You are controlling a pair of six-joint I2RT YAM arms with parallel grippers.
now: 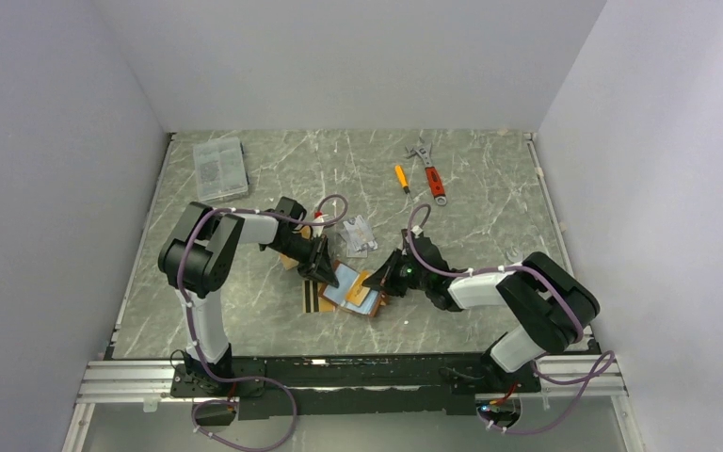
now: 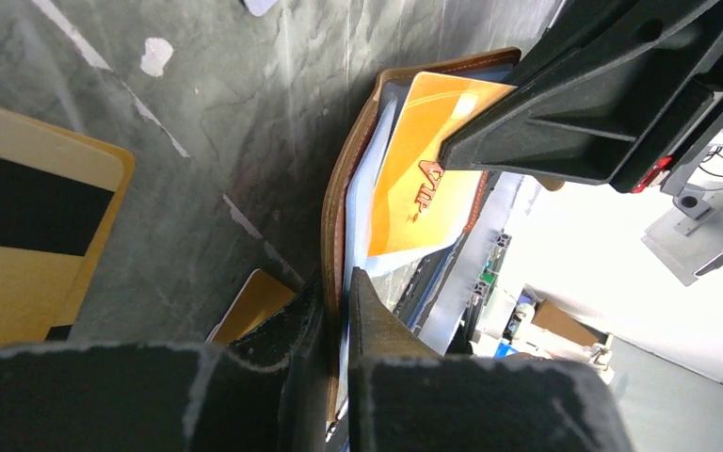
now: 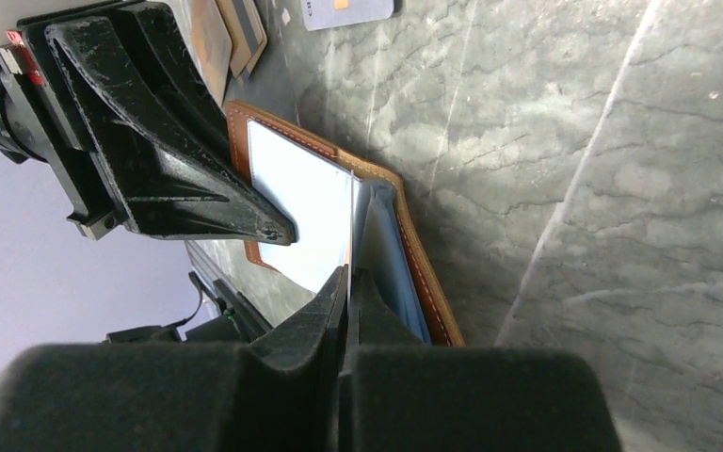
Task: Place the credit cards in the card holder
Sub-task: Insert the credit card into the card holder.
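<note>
The tan card holder [image 1: 374, 307] lies open mid-table between both arms. My left gripper [image 1: 323, 269] [image 2: 339, 284] is shut on its leather edge [image 2: 331, 221] together with a clear sleeve. An orange credit card [image 2: 424, 179] [image 1: 359, 296] sits partly inside a sleeve. My right gripper [image 1: 377, 280] [image 3: 348, 275] is shut on that card's thin edge [image 3: 350, 226], beside the holder's rim [image 3: 414, 254]. A gold card with black stripes [image 1: 313, 298] [image 2: 28, 235] lies left of the holder. Another orange card [image 2: 254, 306] rests under my left fingers. Silver-grey cards [image 1: 359, 234] [image 3: 348, 9] lie farther back.
A red-handled adjustable wrench [image 1: 430, 172] and a small orange-handled tool [image 1: 401, 178] lie at the back right. A clear plastic parts box [image 1: 219, 168] sits at the back left. Grey walls close in the table on three sides.
</note>
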